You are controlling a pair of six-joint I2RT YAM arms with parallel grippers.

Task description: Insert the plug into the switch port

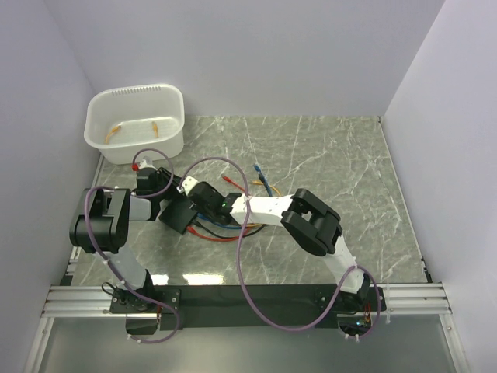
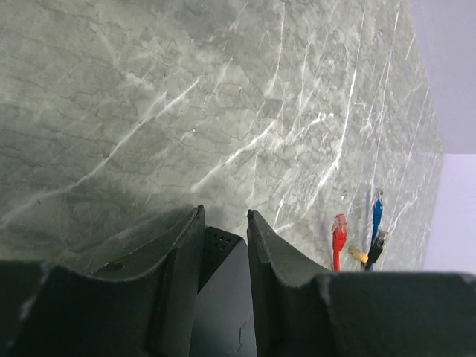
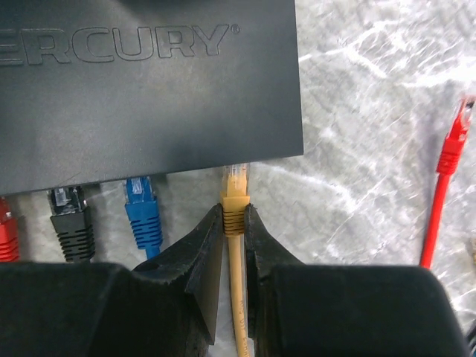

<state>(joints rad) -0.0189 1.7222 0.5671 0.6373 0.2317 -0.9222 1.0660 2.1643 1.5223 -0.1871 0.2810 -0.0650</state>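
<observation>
Pinching the yellow plug (image 3: 236, 186) by its boot, the right gripper (image 3: 234, 214) is nearly closed. Its two fingers (image 3: 201, 253) press on either side of the boot, and the yellow cable runs back between them. The plug's clear tip sits right at the long edge of the switch (image 3: 149, 97), at the port furthest right; whether it is fully seated cannot be told. Along the same edge, to its left, a blue plug (image 3: 141, 204), a black plug (image 3: 71, 212) and a red plug (image 3: 6, 230) are lined up at their ports. A loose red cable (image 3: 446, 171) lies on the table (image 3: 372, 89) to the right, apart from the switch.

The left gripper (image 2: 223, 217) is at a corner of the switch, its fingers part open with the black box's corner between them, not yet gripped. Beyond it on the marble, the loose red cable's end lies beside a loose blue cable (image 2: 378, 212).

From above, the switch lies on the left half of the table between the two grippers, not far from the white tub (image 1: 136, 124) in the far left corner
</observation>
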